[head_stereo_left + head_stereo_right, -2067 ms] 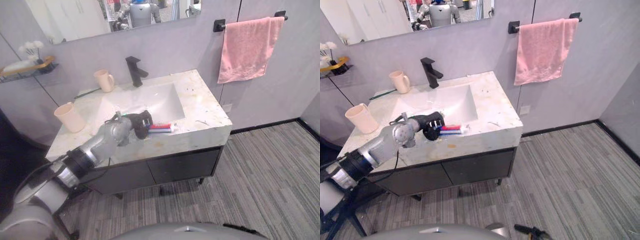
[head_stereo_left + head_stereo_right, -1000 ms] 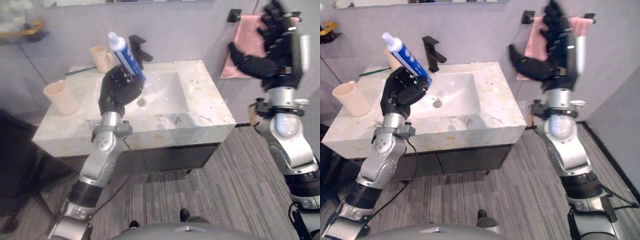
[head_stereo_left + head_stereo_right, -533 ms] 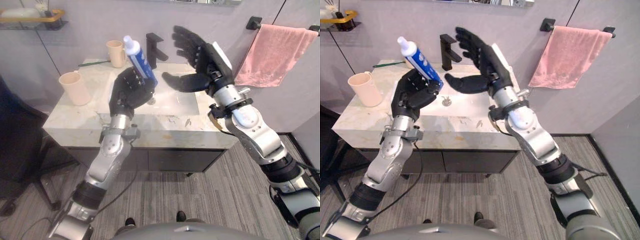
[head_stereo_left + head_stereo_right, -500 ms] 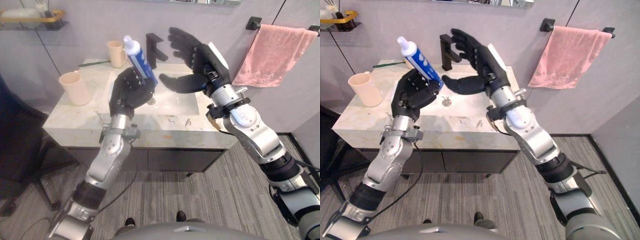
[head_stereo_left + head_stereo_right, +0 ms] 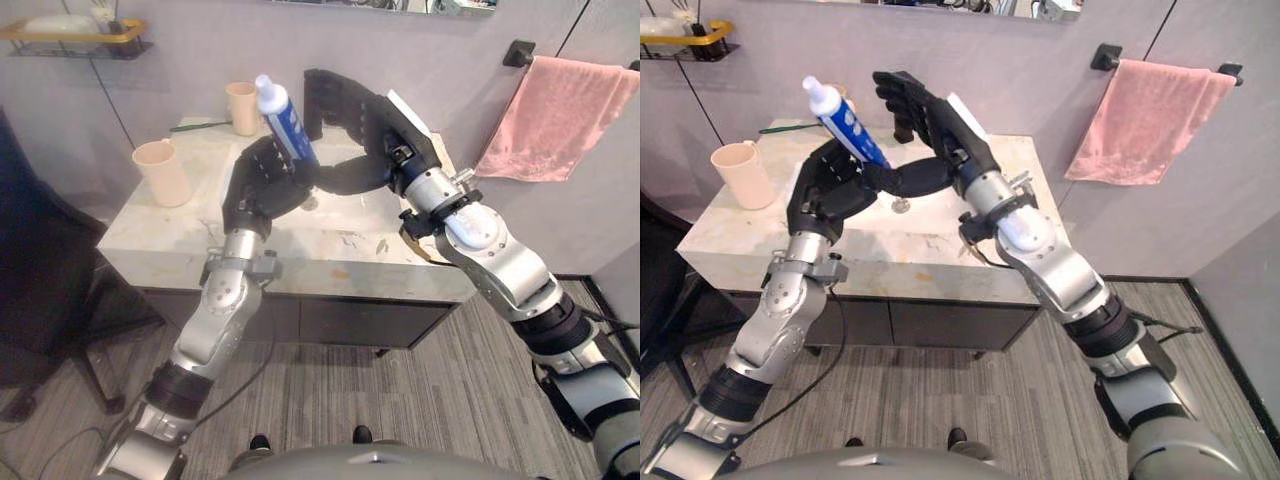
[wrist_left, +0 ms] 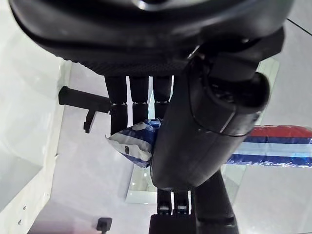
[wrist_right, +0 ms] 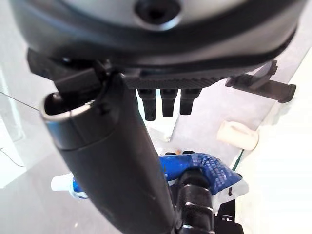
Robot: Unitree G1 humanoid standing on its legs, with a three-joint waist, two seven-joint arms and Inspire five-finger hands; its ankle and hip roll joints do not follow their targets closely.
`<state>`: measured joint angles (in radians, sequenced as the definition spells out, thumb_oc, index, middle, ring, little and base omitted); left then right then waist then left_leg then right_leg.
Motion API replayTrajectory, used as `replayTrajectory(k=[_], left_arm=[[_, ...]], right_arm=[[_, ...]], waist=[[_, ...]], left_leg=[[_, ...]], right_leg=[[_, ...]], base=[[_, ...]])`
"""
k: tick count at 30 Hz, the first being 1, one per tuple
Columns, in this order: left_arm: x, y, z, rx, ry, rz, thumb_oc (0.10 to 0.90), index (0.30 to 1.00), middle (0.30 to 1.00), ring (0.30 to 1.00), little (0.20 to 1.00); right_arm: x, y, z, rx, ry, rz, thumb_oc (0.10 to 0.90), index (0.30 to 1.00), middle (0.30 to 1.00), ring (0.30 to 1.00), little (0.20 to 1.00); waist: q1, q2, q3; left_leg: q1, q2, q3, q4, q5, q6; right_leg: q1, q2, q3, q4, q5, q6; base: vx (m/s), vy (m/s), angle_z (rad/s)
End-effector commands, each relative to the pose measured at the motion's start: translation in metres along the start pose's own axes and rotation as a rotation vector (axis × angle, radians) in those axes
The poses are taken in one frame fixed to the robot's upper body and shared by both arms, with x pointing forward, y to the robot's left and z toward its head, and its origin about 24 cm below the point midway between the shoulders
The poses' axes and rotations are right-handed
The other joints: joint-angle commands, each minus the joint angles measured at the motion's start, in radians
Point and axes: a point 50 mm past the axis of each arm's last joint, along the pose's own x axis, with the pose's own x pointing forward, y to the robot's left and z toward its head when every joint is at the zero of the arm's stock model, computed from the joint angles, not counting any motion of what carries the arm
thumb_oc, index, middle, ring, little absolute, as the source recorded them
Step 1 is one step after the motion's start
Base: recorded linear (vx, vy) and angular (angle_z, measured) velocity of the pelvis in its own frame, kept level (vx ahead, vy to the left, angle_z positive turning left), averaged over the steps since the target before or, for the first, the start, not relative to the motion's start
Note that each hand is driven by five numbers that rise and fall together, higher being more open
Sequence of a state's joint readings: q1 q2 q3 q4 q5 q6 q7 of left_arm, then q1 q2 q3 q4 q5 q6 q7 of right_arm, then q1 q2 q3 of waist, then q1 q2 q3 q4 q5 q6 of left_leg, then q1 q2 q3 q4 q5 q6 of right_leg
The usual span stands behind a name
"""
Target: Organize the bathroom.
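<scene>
Blue toothpaste tube (image 5: 285, 123) stood cap-up in the left hand's (image 5: 262, 187) curled grip above the sink (image 5: 340, 214); the right hand (image 5: 928, 125), fingers straight, had closed in beside it, likely for a handover.

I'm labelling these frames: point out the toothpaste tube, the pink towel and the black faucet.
toothpaste tube (image 5: 845, 121), right eye view, blue body
pink towel (image 5: 563, 118), left eye view, middle of cloth
black faucet (image 6: 83, 100), left wrist view, spout
</scene>
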<state>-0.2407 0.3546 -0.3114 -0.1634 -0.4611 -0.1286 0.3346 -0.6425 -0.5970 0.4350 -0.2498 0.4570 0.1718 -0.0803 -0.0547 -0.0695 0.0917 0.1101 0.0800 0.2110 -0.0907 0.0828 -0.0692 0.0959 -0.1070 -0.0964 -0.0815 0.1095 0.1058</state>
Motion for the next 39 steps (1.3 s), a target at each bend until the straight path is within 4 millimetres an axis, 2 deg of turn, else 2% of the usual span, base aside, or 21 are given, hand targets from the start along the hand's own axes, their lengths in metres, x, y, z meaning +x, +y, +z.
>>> replayTrajectory(k=[1,7,8,9,12,13,14,15,16,17,18,30,31,32,39], left_arm=[[0.026,-0.03,0.046,0.021,-0.274,-0.168,0.4,0.3,0.3,0.3,0.3],[0.025,-0.028,0.043,0.035,-0.257,-0.167,0.4,0.3,0.3,0.3,0.3],[0.024,-0.028,0.042,0.038,-0.254,-0.169,0.4,0.3,0.3,0.3,0.3],[0.024,-0.028,0.041,0.04,-0.251,-0.168,0.4,0.3,0.3,0.3,0.3],[0.024,-0.027,0.04,0.047,-0.249,-0.166,0.4,0.3,0.3,0.3,0.3],[0.024,-0.026,0.04,0.046,-0.248,-0.162,0.4,0.3,0.3,0.3,0.3],[0.024,-0.026,0.04,0.047,-0.247,-0.161,0.4,0.3,0.3,0.3,0.3],[0.024,-0.025,0.039,0.051,-0.245,-0.157,0.4,0.3,0.3,0.3,0.3],[0.024,-0.025,0.039,0.051,-0.245,-0.157,0.4,0.3,0.3,0.3,0.3],[0.024,-0.025,0.039,0.051,-0.244,-0.157,0.4,0.3,0.3,0.3,0.3],[0.024,-0.025,0.038,0.056,-0.244,-0.155,0.4,0.3,0.3,0.3,0.3],[0.022,-0.021,0.029,0.08,-0.206,-0.13,0.4,0.3,0.3,0.3,0.3],[0.022,-0.021,0.028,0.082,-0.202,-0.129,0.4,0.3,0.3,0.3,0.3],[0.021,-0.02,0.027,0.085,-0.2,-0.129,0.4,0.3,0.3,0.3,0.3],[0.021,-0.018,0.026,0.104,-0.196,-0.125,0.4,0.3,0.3,0.3,0.3]], right_arm=[[0.026,-0.009,0.072,-0.009,-0.317,-0.02,0.8,0.9,0.9,0.9,0.9],[0.025,-0.011,0.075,-0.025,-0.324,-0.029,0.8,0.9,0.9,0.9,0.9],[0.025,-0.011,0.076,-0.024,-0.326,-0.031,0.78,0.869,0.869,0.869,0.869],[0.026,-0.012,0.077,-0.026,-0.328,-0.032,0.722,0.782,0.782,0.782,0.782],[0.026,-0.012,0.078,-0.03,-0.332,-0.033,0.707,0.761,0.761,0.761,0.761],[0.025,-0.013,0.079,-0.037,-0.335,-0.034,0.648,0.672,0.672,0.672,0.672],[0.025,-0.013,0.079,-0.038,-0.336,-0.034,0.618,0.627,0.627,0.627,0.627],[0.025,-0.013,0.08,-0.044,-0.338,-0.034,0.557,0.535,0.535,0.535,0.535],[0.025,-0.013,0.08,-0.045,-0.338,-0.034,0.557,0.535,0.535,0.535,0.535],[0.025,-0.014,0.081,-0.048,-0.339,-0.036,0.507,0.46,0.46,0.46,0.46],[0.025,-0.014,0.081,-0.05,-0.34,-0.038,0.4,0.3,0.3,0.3,0.3],[0.023,-0.02,0.082,-0.062,-0.344,-0.054,0.4,0.3,0.3,0.3,0.3],[0.024,-0.02,0.082,-0.057,-0.344,-0.055,0.538,0.507,0.507,0.507,0.507],[0.023,-0.021,0.082,-0.055,-0.344,-0.057,0.8,0.9,0.9,0.9,0.9],[0.024,-0.02,0.08,-0.047,-0.33,-0.061,0.8,0.9,0.9,0.9,0.9]], waist=[[0.024,0.002,-0.077],[0.028,0.0,-0.078],[0.029,-0.001,-0.079],[0.029,-0.001,-0.079],[0.029,0.0,-0.08],[0.028,-0.001,-0.08],[0.028,-0.001,-0.08],[0.028,-0.001,-0.08],[0.028,-0.001,-0.08],[0.028,-0.001,-0.08],[0.027,-0.001,-0.08],[0.023,-0.003,-0.081],[0.023,-0.003,-0.081],[0.024,-0.004,-0.081],[0.025,-0.005,-0.08]], left_leg=[[0.037,-0.056,-0.047,0.003,-0.125,0.059],[0.036,-0.053,-0.047,0.003,-0.124,0.058],[0.036,-0.053,-0.047,0.003,-0.124,0.058],[0.035,-0.054,-0.048,0.003,-0.123,0.059],[0.035,-0.054,-0.049,0.003,-0.124,0.059],[0.035,-0.054,-0.048,0.003,-0.125,0.059],[0.036,-0.054,-0.048,0.003,-0.125,0.059],[0.036,-0.053,-0.047,0.003,-0.125,0.059],[0.035,-0.053,-0.047,0.003,-0.125,0.059],[0.036,-0.053,-0.046,0.003,-0.124,0.059],[0.036,-0.053,-0.046,0.003,-0.125,0.059],[0.037,-0.05,-0.04,0.003,-0.126,0.059],[0.037,-0.051,-0.041,0.003,-0.126,0.059],[0.037,-0.051,-0.042,0.003,-0.126,0.06],[0.035,-0.051,-0.042,0.003,-0.126,0.06]], right_leg=[[0.001,0.004,0.013,0.024,-0.065,0.024],[0.001,0.002,0.01,0.025,-0.064,0.026],[0.001,0.002,0.01,0.026,-0.064,0.026],[0.0,0.003,0.011,0.026,-0.064,0.025],[-0.001,0.003,0.013,0.027,-0.064,0.025],[0.0,0.003,0.014,0.026,-0.063,0.025],[0.0,0.003,0.014,0.026,-0.063,0.025],[-0.001,0.003,0.015,0.026,-0.063,0.026],[-0.001,0.002,0.015,0.026,-0.063,0.026],[-0.001,0.002,0.016,0.027,-0.063,0.026],[-0.001,0.002,0.017,0.027,-0.063,0.026],[-0.003,-0.001,0.018,0.025,-0.06,0.029],[-0.003,-0.001,0.018,0.026,-0.06,0.029],[-0.003,-0.001,0.018,0.026,-0.06,0.029],[-0.005,-0.005,0.018,0.027,-0.058,0.032]], base=[[0.0,0.0,0.0],[0.01,-0.005,0.03],[0.0,0.0,0.0],[0.0,0.0,0.0],[0.0,0.0,0.0],[0.0,0.0,0.0],[0.0,0.0,0.0],[0.0,0.0,0.0],[0.0,0.0,0.0],[0.0,0.0,0.0],[0.0,0.0,0.0],[0.0,0.0,0.0],[0.0,0.0,0.0],[0.0,0.0,0.0],[0.0,0.0,0.0]])
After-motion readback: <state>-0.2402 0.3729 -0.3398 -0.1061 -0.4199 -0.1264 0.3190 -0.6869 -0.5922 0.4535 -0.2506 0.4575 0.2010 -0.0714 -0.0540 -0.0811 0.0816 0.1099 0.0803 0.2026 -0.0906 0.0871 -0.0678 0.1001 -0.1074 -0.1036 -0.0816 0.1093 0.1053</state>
